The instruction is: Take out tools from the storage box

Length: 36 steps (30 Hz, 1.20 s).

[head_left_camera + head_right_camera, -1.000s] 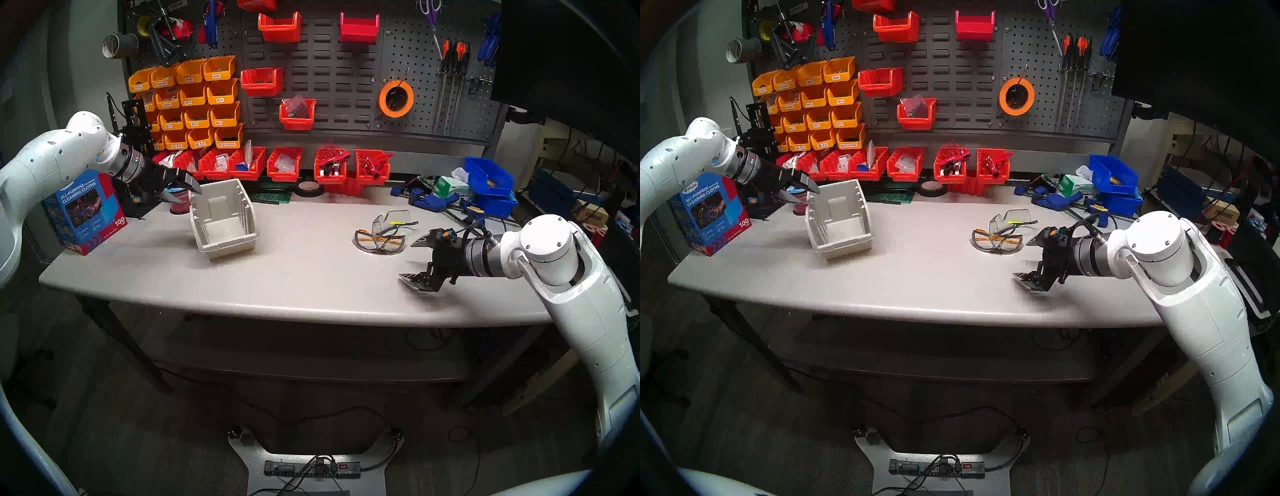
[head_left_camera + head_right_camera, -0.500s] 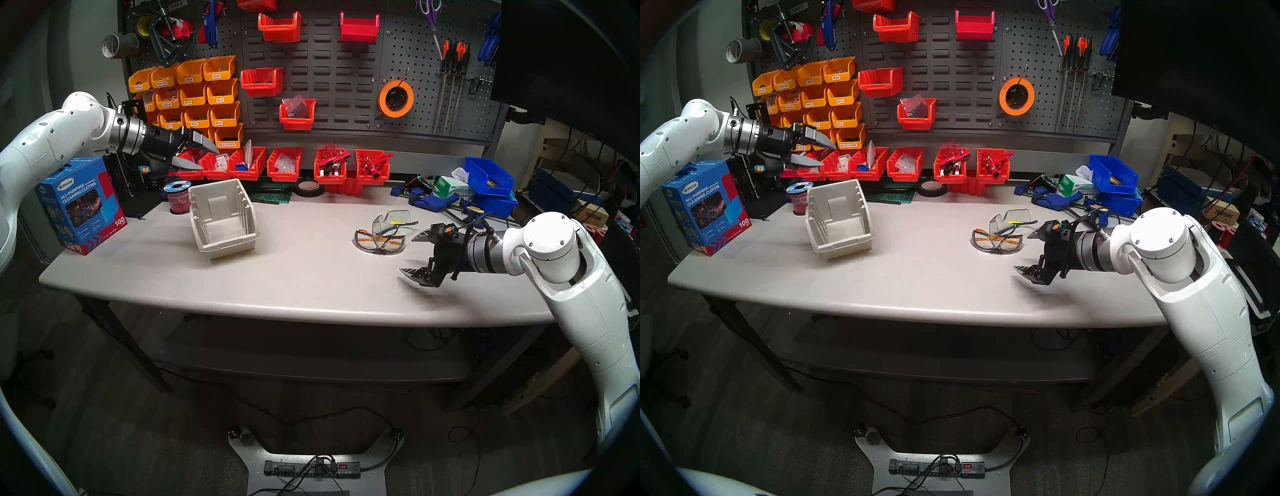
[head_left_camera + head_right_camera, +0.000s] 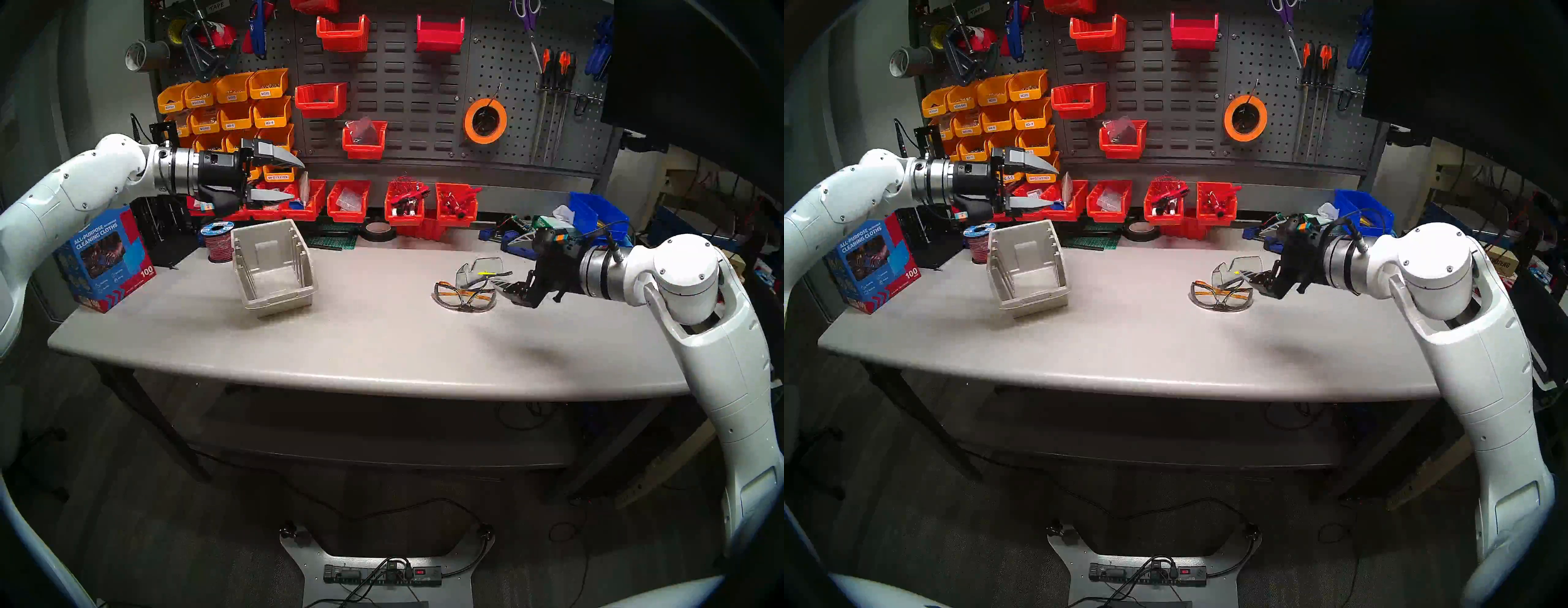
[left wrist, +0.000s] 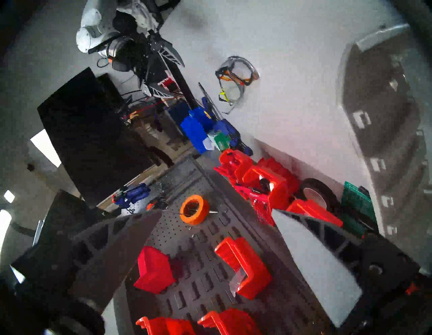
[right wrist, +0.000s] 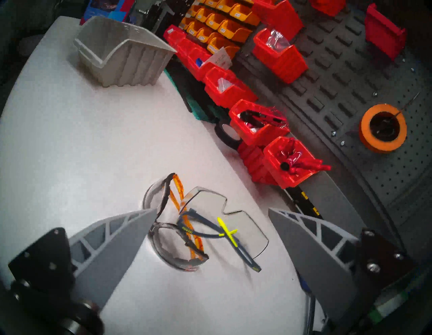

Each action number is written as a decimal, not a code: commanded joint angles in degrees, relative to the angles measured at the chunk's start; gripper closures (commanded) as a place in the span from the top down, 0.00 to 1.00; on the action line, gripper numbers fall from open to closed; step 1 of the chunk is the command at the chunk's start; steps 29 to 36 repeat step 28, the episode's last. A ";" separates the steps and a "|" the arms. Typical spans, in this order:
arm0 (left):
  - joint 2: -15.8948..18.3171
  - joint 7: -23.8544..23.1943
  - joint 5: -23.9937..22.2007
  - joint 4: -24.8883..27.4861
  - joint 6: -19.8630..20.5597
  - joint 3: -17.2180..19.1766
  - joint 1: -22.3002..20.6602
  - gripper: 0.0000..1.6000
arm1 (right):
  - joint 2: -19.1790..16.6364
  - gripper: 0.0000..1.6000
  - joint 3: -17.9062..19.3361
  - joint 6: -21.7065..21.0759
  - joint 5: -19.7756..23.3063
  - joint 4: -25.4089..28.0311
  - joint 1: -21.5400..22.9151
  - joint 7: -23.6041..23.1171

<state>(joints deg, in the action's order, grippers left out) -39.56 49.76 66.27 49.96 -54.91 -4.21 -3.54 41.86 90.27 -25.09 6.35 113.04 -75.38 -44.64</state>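
Both our grippers are spread wide with nothing in them: left gripper (image 3: 292,180) up above the empty beige ribbed plastic bin (image 3: 275,267), right gripper (image 5: 211,216) beside the two clear-lens safety glasses (image 3: 471,283) lying touching on the grey tabletop (image 3: 360,335).

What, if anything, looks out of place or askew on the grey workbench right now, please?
The beige plastic open-top bin sits skewed to the table edge. The orange-armed clear safety glasses and grey-armed pair with yellow accents lie overlapping, arms crossed. Nothing looks spilled or broken.

Two safety glasses (image 3: 464,295) (image 3: 481,269), one beige storage box (image 3: 273,267), two pincers (image 3: 292,178) (image 3: 509,265).
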 commanded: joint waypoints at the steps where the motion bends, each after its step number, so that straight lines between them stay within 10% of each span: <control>1: -2.28 3.92 -4.90 3.60 1.75 0.82 5.84 1.00 | 2.95 1.00 1.69 1.57 0.56 1.71 6.05 3.23; 26: -4.85 14.43 -20.20 10.33 16.89 6.25 20.46 1.00 | 14.15 1.00 -1.96 6.62 2.05 -2.01 17.74 13.71; 36: -4.85 14.43 -20.20 10.33 16.89 6.25 20.46 1.00 | 14.15 1.00 -1.96 6.62 2.05 -2.01 17.74 13.71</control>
